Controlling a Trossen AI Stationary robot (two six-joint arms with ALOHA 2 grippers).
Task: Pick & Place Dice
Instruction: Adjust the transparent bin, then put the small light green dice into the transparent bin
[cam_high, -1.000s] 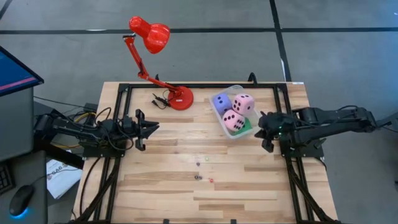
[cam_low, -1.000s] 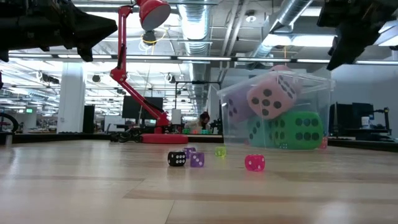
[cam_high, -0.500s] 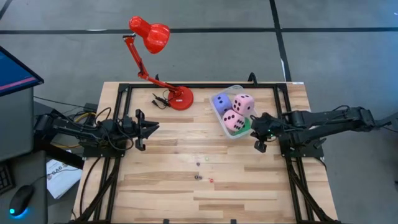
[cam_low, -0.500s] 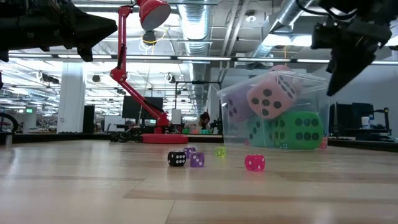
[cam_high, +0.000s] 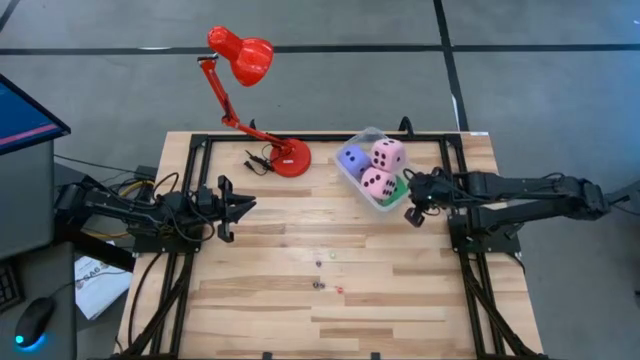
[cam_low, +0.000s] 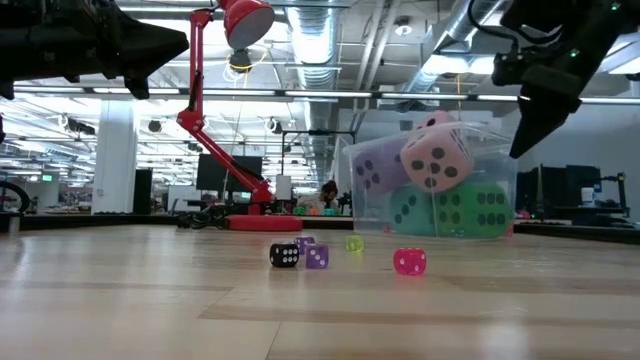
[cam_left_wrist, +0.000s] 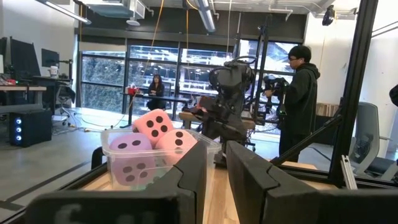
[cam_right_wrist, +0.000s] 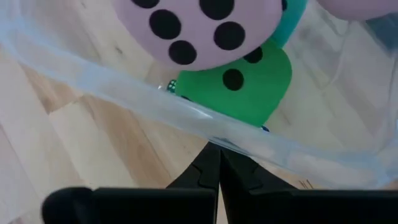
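Since a second ago your right arm has reached in toward the clear tub (cam_high: 372, 176), and the tub has slid and turned toward the red lamp (cam_high: 243, 58), its soft dice shifting with it. Start with the bench (cam_high: 270, 300): it carries everything, and its middle stays bare except for a scatter of tiny dice. The lamp stands at the far edge, out of the working lane. The tub sits at the far right of the bench and holds the big soft dice, which is why they pile rather than roll: the two pink dice (cam_high: 382, 168) on top, the purple-blue die (cam_high: 352, 158) beside them, the green die (cam_high: 396, 190) wedged underneath, and a sliver of cyan behind it in the right wrist view. Your right pincer (cam_high: 413, 200) is at the tub's near wall; in the right wrist view its fingers (cam_right_wrist: 214, 167) are clenched together right against the rim with nothing between them, so I judge it is pushing the tub, not gripping it. Your left pincer (cam_high: 235, 207) waits above the bench's left side, fingers nearly closed, grasping nothing. Smallest last: the tiny dice (cam_low: 410, 262) lie loose mid-bench, well apart from the tub and not yet collected.
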